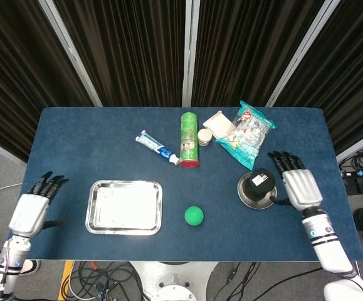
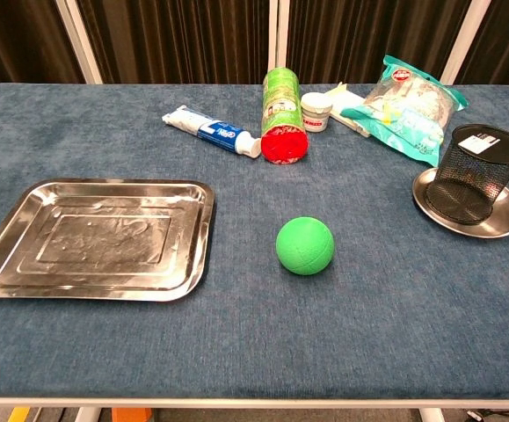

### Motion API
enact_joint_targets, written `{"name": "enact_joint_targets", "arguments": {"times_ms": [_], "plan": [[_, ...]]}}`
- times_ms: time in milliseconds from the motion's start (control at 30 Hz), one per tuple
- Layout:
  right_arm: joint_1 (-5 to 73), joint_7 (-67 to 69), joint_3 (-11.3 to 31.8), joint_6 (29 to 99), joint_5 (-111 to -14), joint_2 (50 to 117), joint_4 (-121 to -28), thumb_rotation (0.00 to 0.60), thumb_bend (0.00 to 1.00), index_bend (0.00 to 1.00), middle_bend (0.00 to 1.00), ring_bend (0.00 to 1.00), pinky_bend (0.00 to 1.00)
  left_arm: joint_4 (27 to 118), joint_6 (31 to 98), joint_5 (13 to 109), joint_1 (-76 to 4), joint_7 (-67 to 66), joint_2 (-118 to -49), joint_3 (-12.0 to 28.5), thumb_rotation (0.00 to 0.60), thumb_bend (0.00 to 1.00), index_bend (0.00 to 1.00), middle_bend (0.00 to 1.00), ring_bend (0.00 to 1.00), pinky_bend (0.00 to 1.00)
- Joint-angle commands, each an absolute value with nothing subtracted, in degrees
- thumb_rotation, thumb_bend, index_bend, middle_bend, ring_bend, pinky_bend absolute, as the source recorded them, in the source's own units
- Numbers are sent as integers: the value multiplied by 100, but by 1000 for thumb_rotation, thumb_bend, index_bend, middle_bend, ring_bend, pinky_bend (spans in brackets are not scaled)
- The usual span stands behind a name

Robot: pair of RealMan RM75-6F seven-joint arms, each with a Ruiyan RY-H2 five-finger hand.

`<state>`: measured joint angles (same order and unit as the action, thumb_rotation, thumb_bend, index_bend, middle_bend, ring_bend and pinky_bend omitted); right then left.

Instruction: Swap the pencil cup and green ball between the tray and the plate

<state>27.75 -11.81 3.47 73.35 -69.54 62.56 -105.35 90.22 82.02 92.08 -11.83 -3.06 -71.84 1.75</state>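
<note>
The black mesh pencil cup (image 2: 475, 174) (image 1: 260, 184) stands upside down on the small round metal plate (image 2: 495, 225) (image 1: 246, 194) at the right. The green ball (image 2: 305, 245) (image 1: 194, 216) lies on the blue cloth between plate and tray. The metal tray (image 2: 96, 239) (image 1: 124, 207) at the left holds nothing. My right hand (image 1: 301, 185) is just right of the cup, fingers spread, holding nothing. My left hand (image 1: 32, 210) hovers over the table's left edge, fingers apart and empty. Neither hand shows in the chest view.
At the back lie a toothpaste tube (image 2: 210, 131), a green can with a red lid (image 2: 281, 113), a small white jar (image 2: 316, 111), a flat beige pack (image 1: 218, 124) and a snack bag (image 2: 405, 107). Dark curtains hang behind the table.
</note>
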Motion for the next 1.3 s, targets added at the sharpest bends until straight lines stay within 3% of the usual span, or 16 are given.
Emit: {"name": "enact_joint_targets", "arguments": {"times_ms": [33, 233, 633, 1033, 1300], "plan": [[2094, -592, 372, 8264, -7508, 5765, -10807, 600, 0, 0, 51, 0, 58, 9424, 7799, 9486, -1538, -503, -7217, 130, 600, 89, 167, 129, 45, 262], [1654, 29, 404, 8643, -7675, 5545, -10632, 600, 0, 0, 50, 0, 57, 9868, 6861, 9630, -2236, -893, -7591, 212, 600, 90, 167, 129, 45, 261], [1384, 545, 433, 8460, -7752, 5782, -10104, 600, 0, 0, 44, 0, 58, 9839, 5009, 9137, -3569, -2039, -8840, 534, 600, 91, 166, 129, 45, 261], [1185, 998, 560, 8343, -7708, 5883, -9595, 600, 0, 0, 42, 0, 61, 9299, 4422, 8650, -4518, -2317, -9527, 1089, 600, 91, 166, 129, 45, 261], [1141, 1210, 635, 8241, -7756, 5932, -9385, 600, 0, 0, 43, 0, 61, 8974, 4146, 8505, -4989, -2238, -9854, 1097, 600, 94, 166, 129, 45, 261]]}}
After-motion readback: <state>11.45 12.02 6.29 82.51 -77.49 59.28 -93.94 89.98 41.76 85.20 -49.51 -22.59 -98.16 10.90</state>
